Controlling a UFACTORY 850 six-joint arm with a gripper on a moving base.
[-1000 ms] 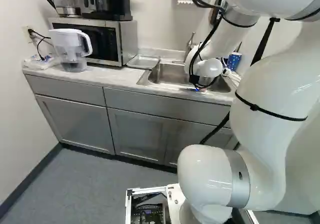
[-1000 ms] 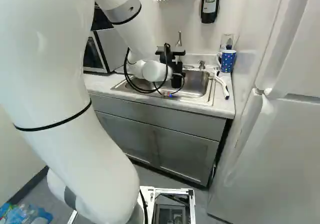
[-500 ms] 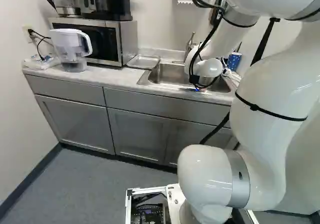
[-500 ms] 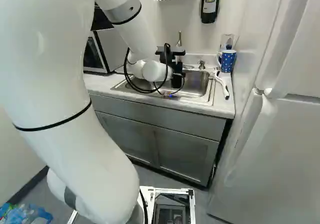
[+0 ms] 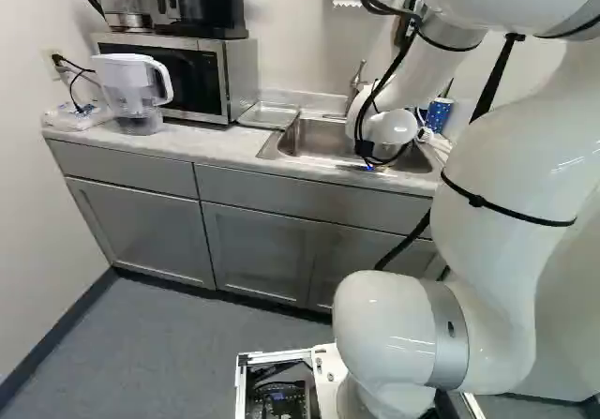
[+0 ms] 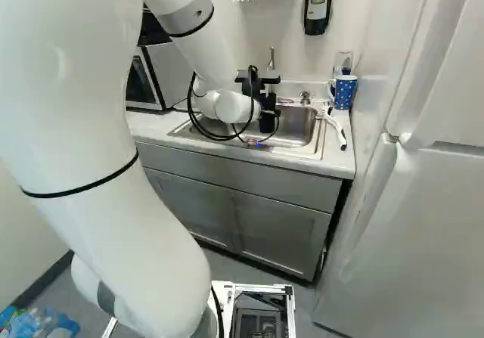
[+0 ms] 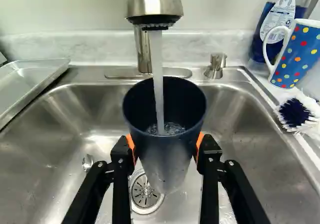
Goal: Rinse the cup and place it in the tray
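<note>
In the right base view my hand is over the sink; the refrigerator at the right shows only here. The left base view shows me the tray on the tabletop, between the microwave and the sink; from the right, my arm blocks it. Only the wrist view shows me the dark blue cup clearly, clamped between both my orange pads, mouth up above the drain. Water streams from the faucet into it.
</note>
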